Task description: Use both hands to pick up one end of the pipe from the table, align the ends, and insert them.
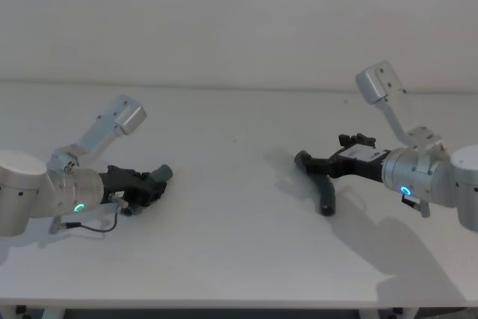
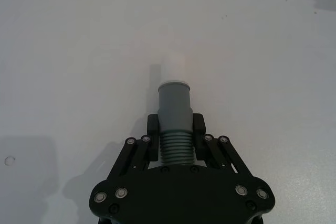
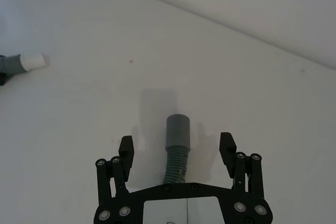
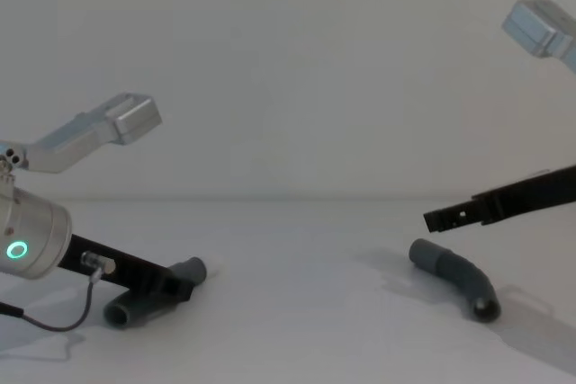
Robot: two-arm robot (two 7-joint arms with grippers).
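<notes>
My left gripper (image 2: 175, 129) is shut on the ribbed part of one dark grey pipe piece (image 2: 175, 100), low over the white table (image 1: 231, 222) at its left side. That piece's collared end with a short white tip (image 2: 173, 66) points away from the gripper. In the head view the left gripper (image 1: 148, 186) holds this piece (image 1: 161, 174). The other curved pipe piece (image 1: 321, 184) lies on the table at the right. My right gripper (image 3: 177, 144) stands open, a finger (image 3: 227, 145) on each side of the piece's round collar (image 3: 177, 129). From the chest view it (image 4: 436, 218) hovers just above the piece (image 4: 454, 276).
The table's far edge meets a plain white wall (image 1: 239, 20). A thin cable (image 1: 97, 225) loops from the left wrist back to the arm. Between the two pipe pieces lies bare table surface (image 1: 231, 177).
</notes>
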